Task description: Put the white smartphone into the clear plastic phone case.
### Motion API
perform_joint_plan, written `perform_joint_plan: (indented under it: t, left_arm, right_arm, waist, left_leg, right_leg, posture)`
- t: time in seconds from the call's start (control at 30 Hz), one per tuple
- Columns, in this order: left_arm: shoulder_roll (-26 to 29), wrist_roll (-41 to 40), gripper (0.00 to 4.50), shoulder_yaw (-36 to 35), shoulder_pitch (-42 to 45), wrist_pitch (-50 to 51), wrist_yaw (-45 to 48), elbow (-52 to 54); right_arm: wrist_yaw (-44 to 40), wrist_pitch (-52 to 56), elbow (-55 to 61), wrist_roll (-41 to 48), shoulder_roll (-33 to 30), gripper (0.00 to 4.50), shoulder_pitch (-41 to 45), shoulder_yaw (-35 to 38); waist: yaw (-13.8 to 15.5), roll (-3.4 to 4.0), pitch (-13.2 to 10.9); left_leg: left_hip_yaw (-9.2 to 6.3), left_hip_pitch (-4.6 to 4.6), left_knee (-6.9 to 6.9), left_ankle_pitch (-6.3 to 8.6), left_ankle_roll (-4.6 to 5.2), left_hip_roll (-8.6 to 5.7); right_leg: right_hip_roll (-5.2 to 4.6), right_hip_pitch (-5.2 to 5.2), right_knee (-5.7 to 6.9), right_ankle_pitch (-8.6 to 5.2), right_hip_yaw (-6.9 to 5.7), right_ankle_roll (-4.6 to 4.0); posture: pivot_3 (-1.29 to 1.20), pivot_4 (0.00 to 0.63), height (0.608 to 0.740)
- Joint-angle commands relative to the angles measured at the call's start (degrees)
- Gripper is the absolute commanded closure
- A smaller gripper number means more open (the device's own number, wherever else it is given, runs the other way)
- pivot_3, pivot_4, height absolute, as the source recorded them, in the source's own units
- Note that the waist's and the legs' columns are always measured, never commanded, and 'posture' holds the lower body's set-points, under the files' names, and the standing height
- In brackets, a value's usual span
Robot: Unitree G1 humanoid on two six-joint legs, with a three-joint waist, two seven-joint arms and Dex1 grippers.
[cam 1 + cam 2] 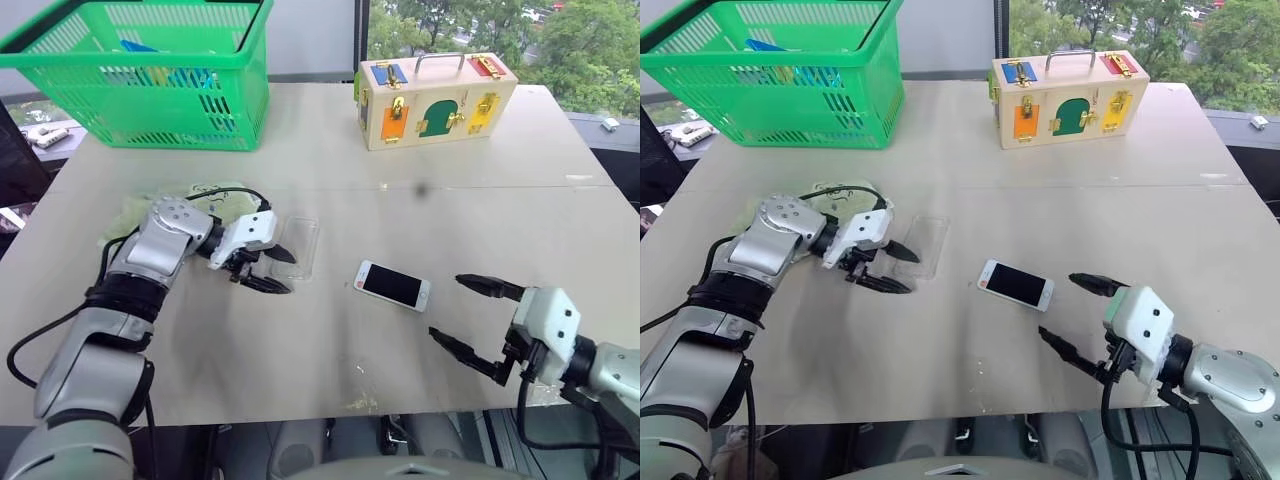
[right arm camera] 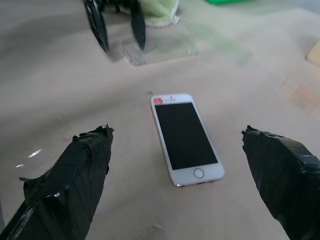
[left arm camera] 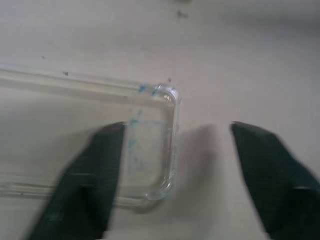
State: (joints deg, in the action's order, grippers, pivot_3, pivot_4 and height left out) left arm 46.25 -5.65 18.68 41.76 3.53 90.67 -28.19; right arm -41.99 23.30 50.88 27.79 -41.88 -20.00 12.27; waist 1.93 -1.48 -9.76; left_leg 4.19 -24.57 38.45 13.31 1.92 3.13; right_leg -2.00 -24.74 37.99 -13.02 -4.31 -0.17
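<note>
A white smartphone (image 1: 392,286) lies screen up on the table (image 1: 480,190), outside the clear phone case (image 1: 297,246), which sits empty well apart to its left. The left gripper (image 1: 265,268) hovers at the case's near end, fingers parted, gripping nothing. The right gripper (image 1: 470,318) waits wide open and empty just beside the phone. Fitting the phone into the case appears not yet begun.
</note>
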Motion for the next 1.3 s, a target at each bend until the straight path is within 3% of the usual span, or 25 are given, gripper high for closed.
perform_joint_plan:
  t: [0.03, 0.13, 0.3, 0.43, 0.53, 0.63, 0.83, 0.93, 1.0, 1.03, 1.1, 1.13, 1.3]
  left_arm:
    - [0.88, 1.3, 3.08, -0.47, -2.2, 2.34, -1.31, 5.1]
    - [1.32, 0.7, 4.44, -1.32, -4.5, 6.69, -3.01, 10.15]
    - [1.61, -2.95, 4.44, -4.81, -9.5, 26.98, -10.03, 26.25]
    - [-2.43, -7.37, 4.44, -8.63, -3.25, 62.15, -21.71, 34.99]
    - [-9.38, -8.42, 4.44, -12.62, 3.52, 79.9, -30.26, 35.94]
    - [-18.5, -5.78, 4.44, -17.91, 7.06, 87.57, -41.21, 35.62]
    - [-30.42, -2.46, 4.44, -21.51, 4.62, 86.74, -56.53, 34.91]
    - [-32.58, -4.6, 3.84, -22.13, 2.65, 85.3, -58.21, 35.2]
    - [-30.77, -7.52, 3.07, -22.29, 2.22, 84.09, -55.9, 36.75]
    - [-29.5, -9.5, 2.46, -22.8, 2.04, 83.78, -54.22, 37.45]
    - [-22.85, -13.64, 1.75, -22.57, 0.52, 78.45, -47.07, 38.07]
    - [-19.52, -15.06, 1.19, -21.99, -0.29, 75.34, -43.8, 37.97]
    - [-5.95, -16.5, 1.19, -20.64, -4.66, 48.01, -24.42, 30.89]
  right_arm:
    - [-1.18, -1.53, 1.27, 1.03, -0.91, 0.0, 0.61, 2.43]
    - [-1.44, -1.56, 0.59, 1.05, -1.09, 0.0, 1.39, 2.42]
    - [-1.56, -1.56, -0.13, 0.43, -0.83, 0.0, 2.59, 1.45]
    - [-1.84, -1.66, -0.14, 0.44, -1.0, 0.0, 2.67, 1.87]
    - [-2.03, -2.01, -0.54, 0.31, -1.16, 0.0, 3.02, 2.32]
    - [-2.14, -2.64, -1.21, -0.28, -1.15, 0.0, 3.48, 1.71]
    - [-2.65, -2.83, -2.31, -0.47, -1.28, 0.0, 5.33, 0.74]
    - [-3.26, -2.87, -2.81, -0.44, -1.68, 0.0, 6.25, 0.88]
    - [-3.34, -2.8, -2.87, -0.32, -1.82, 0.0, 6.48, 1.18]
    - [-3.36, -2.95, -3.0, -0.4, -1.75, 0.0, 6.43, 1.22]
    - [-3.12, -3.34, -3.25, -1.11, -1.43, 0.0, 6.4, 0.39]
    - [-3.01, -3.51, -3.27, -1.39, -1.3, 0.0, 6.43, -0.06]
    - [-2.91, -4.0, -5.36, -1.47, -0.42, 0.0, 9.55, -2.39]
  waist:
    - [0.0, -0.01, 0.02]
    - [0.03, -0.01, 0.02]
    - [-0.24, -0.01, 0.02]
    - [0.25, -0.05, 0.0]
    - [0.25, -0.05, 0.01]
    - [0.08, -0.07, 0.02]
    - [-1.18, -0.07, 0.02]
    - [-1.08, -0.06, 0.03]
    - [-1.14, -0.09, 0.01]
    - [-1.15, -0.1, 0.01]
    - [-1.17, -0.09, 0.0]
    - [-1.37, -0.09, 0.0]
    - [-1.18, -0.07, 0.01]
  left_leg:
    - [-0.02, 0.0, 0.0, 0.0, 0.0, 0.02]
    - [-0.01, 0.0, 0.0, 0.0, 0.0, 0.03]
    - [-0.01, -0.01, 0.0, 0.0, 0.0, 0.04]
    - [-0.12, -0.05, 0.06, -0.01, 0.0, 0.01]
    - [-0.3, -0.08, 0.19, -0.01, 0.0, -0.04]
    - [-0.31, -0.05, 0.24, -0.01, 0.01, -0.09]
    - [-0.23, 0.04, 0.23, -0.03, -0.03, -0.08]
    - [-0.19, 0.15, 0.23, -0.02, -0.01, -0.08]
    - [-0.16, 0.18, 0.23, -0.02, -0.01, -0.1]
    - [-0.16, 0.17, 0.23, -0.02, -0.01, -0.09]
    - [-0.16, 0.18, 0.22, -0.02, -0.02, -0.07]
    - [-0.16, 0.2, 0.21, -0.02, -0.02, -0.06]
    - [0.12, 0.7, -0.13, -0.02, -0.04, -0.04]
  right_leg:
    - [0.0, 0.01, 0.0, 0.0, -0.02, 0.0]
    - [-0.01, 0.01, 0.0, 0.0, 0.0, 0.0]
    - [-0.03, 0.01, 0.0, 0.0, 0.03, 0.0]
    - [0.01, 0.03, 0.04, -0.01, 0.04, 0.01]
    - [0.16, 0.13, 0.06, -0.01, 0.13, 0.02]
    - [0.2, 0.19, 0.07, 0.0, 0.26, 0.04]
    - [0.23, 0.17, 0.18, -0.02, 0.45, 0.07]
    - [0.22, 0.21, 0.25, -0.02, 0.46, 0.07]
    - [0.17, 0.22, 0.29, -0.02, 0.49, 0.07]
    - [0.17, 0.2, 0.31, -0.02, 0.49, 0.07]
    - [0.18, 0.19, 0.34, -0.02, 0.49, 0.06]
    - [0.19, 0.18, 0.37, -0.03, 0.5, 0.05]
    - [0.09, 0.3, 0.41, -0.06, 0.77, -0.02]
  posture:
    - [0.0, 0.15, 0.74]
    - [0.0, 0.15, 0.74]
    - [0.0, 0.15, 0.74]
    - [0.0, 0.15, 0.74]
    - [0.0, 0.15, 0.74]
    - [0.0, 0.15, 0.74]
    - [0.0, 0.15, 0.74]
    - [0.0, 0.15, 0.74]
    - [0.0, 0.15, 0.74]
    - [0.0, 0.15, 0.74]
    - [0.0, 0.15, 0.74]
    - [0.0, 0.15, 0.74]
    - [0.0, 0.15, 0.74]
